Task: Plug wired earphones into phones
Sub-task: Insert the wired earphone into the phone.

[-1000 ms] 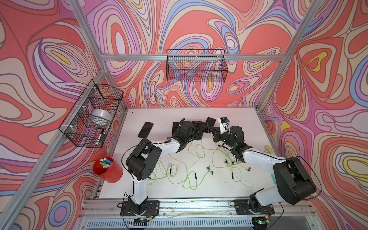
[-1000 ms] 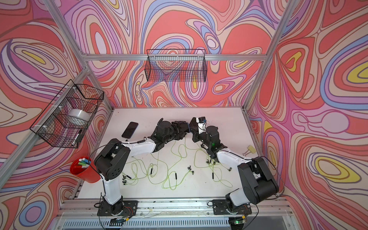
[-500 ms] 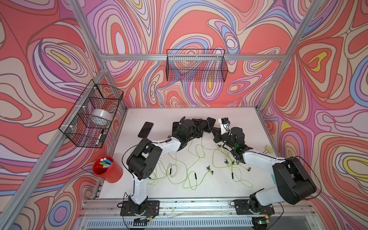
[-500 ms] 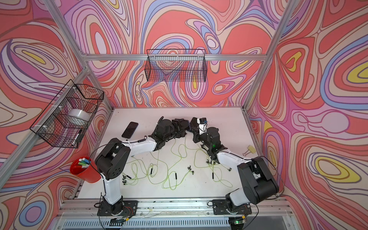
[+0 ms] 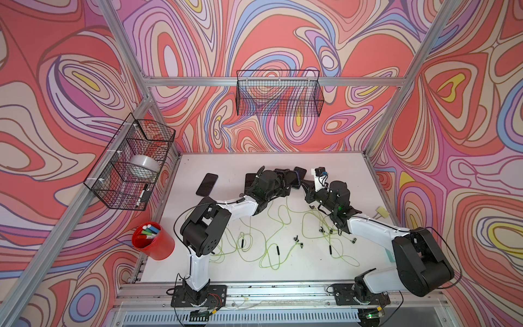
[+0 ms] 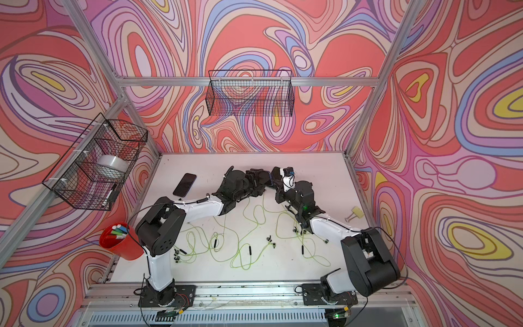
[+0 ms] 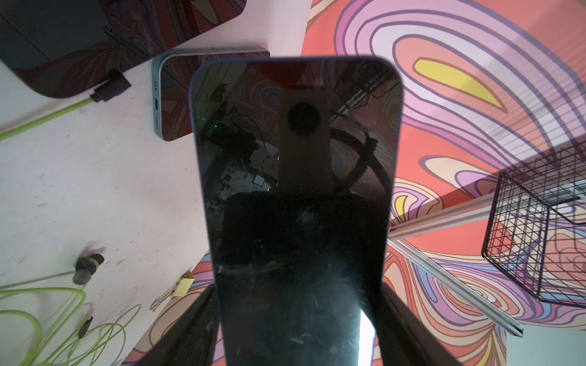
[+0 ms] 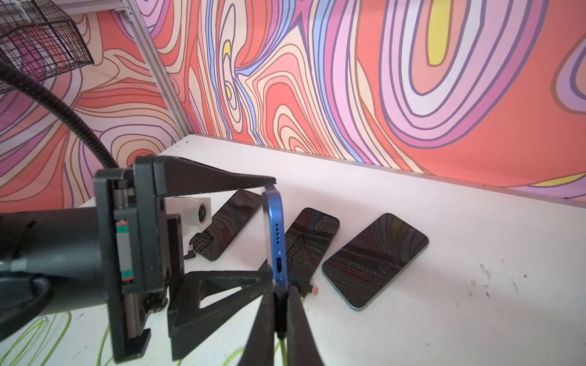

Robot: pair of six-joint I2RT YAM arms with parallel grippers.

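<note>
The right claw (image 8: 280,299) is clenching the dark plug (image 8: 280,317) of one wired earphones set just beside the port (image 8: 279,263) of a blue-edged phone (image 8: 274,218), which the left claw (image 8: 271,230) is grasping on edge near twelve o'clock on the surface (image 5: 339,175); insertion is in hand, calling, I judge, for a straight aligned push. Only the right wrist view is showing that port; both wrist views are showing a farther phone (image 7: 63,41) apparently already plugged.

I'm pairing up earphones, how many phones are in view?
5. A blue phone in the left end effector; three phones in a row behind it; a lone phone farther left. Others could be hidden.
</note>
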